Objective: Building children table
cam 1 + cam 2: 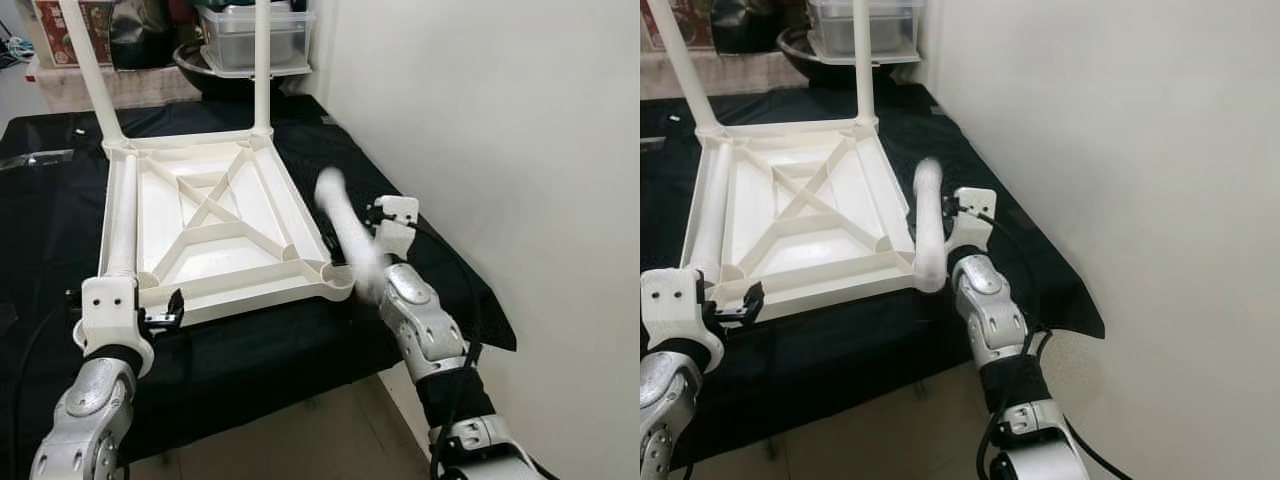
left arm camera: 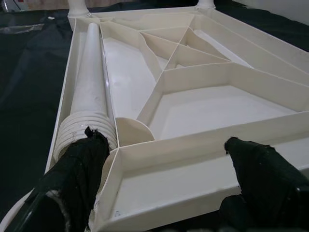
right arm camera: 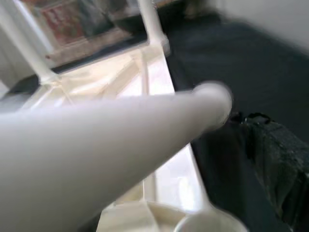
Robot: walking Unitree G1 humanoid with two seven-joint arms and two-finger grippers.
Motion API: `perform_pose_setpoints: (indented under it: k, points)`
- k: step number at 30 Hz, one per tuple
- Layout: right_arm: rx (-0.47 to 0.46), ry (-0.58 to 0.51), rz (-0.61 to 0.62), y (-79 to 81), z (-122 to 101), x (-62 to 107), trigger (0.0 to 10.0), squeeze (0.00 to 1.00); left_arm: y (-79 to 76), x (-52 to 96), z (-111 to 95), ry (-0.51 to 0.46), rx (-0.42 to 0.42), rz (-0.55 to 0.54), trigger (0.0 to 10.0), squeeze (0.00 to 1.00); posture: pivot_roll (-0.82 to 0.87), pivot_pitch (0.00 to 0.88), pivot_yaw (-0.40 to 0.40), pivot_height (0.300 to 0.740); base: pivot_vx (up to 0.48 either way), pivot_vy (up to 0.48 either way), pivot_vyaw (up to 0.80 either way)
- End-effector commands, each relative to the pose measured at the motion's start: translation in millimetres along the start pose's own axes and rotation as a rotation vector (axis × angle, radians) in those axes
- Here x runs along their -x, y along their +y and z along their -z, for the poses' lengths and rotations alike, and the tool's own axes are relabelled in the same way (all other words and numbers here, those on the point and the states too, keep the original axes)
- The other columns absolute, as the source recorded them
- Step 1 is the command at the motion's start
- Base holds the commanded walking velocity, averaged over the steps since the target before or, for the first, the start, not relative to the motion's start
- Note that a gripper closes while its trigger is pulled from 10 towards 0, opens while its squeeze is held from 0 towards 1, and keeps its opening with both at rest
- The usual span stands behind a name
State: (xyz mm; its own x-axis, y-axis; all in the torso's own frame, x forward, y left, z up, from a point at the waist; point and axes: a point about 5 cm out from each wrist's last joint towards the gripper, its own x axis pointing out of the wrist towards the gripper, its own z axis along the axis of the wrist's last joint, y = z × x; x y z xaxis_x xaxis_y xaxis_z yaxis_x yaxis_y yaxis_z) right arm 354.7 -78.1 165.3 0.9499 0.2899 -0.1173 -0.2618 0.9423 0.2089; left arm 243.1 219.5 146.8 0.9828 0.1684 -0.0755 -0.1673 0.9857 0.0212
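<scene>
A white children's table top [image 1: 292, 205] lies upside down on a black-covered surface. Two white legs stand upright in its far corners [image 1: 262, 65] [image 1: 90, 70]. A third leg [image 1: 122, 215] lies inside along its left rim. My left gripper [image 1: 160, 312] is open at the near-left corner, its fingers [image 2: 82, 164] spread left and right along the near rim. My right gripper [image 1: 378, 245] is beside the near-right corner, shut on a fourth leg [image 1: 345, 225]. That leg is blurred and tilts up and away over the corner socket [image 1: 335, 278]. One right finger [image 3: 275, 159] shows beside it.
A white wall [image 1: 500, 120] runs close along the right. Clear storage bins [image 1: 255, 35] and a dark bowl [image 1: 200, 65] stand behind the table top. The black cloth [image 1: 50, 200] hangs over the front edge, with tan floor [image 1: 330, 430] below.
</scene>
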Motion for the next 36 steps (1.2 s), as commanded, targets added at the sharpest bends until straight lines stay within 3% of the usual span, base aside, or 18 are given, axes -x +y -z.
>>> perform_pose_setpoints:
  k: [1, 9, 14, 25, 26, 27, 36]
  points:
    - [-0.07, 0.031, 0.001, 6.3, -1.2, -4.4, 10.0, 0.0, -7.5, -1.6, 8.0, 0.041, 0.005, 0.017, 10.0, 0.0, 0.1, 0.0, -0.097, 0.74, 0.0, 0.0, 0.0]
    - [-0.106, 0.018, -0.023, 23.9, -1.4, -7.6, 10.0, 0.0, -10.4, -1.8, 7.9, 0.039, 0.004, 0.023, 10.0, 0.0, 0.1, 0.0, -0.101, 0.74, 0.0, 0.0, 0.0]
    - [-0.017, -0.062, 0.051, 10.9, -12.3, -9.2, 10.0, 0.0, -3.6, -3.0, 7.4, 0.034, -0.017, 0.004, 10.0, 0.0, 0.11, 0.0, -0.107, 0.74, 0.0, 0.0, 0.0]
    - [-0.035, -0.221, 0.148, 3.1, -31.6, -7.4, 10.0, 0.0, -8.7, -3.9, 7.8, 0.029, -0.024, 0.008, 10.0, 0.0, 0.11, 0.0, -0.111, 0.74, 0.0, 0.0, 0.0]
    - [-0.054, -0.295, 0.162, 3.5, -38.8, -4.7, 2.0, 0.0, -8.5, -3.8, 7.8, 0.028, -0.026, 0.007, 10.0, 0.0, 0.12, 0.0, -0.111, 0.74, 0.0, 0.0, 0.0]
    - [-0.072, -0.358, 0.16, 6.5, -43.9, -2.4, 0.0, 0.0, -7.9, -3.8, 7.7, 0.027, -0.029, 0.004, 10.0, 0.0, 0.12, 0.0, -0.112, 0.74, 0.0, 0.0, 0.0]
    - [-0.1, -0.529, 0.154, 11.3, -63.0, 0.9, 0.0, 0.0, -6.3, -4.5, 7.7, 0.023, -0.034, -0.004, 10.0, 0.0, 0.13, 0.0, -0.116, 0.74, 0.0, 0.0, 0.0]
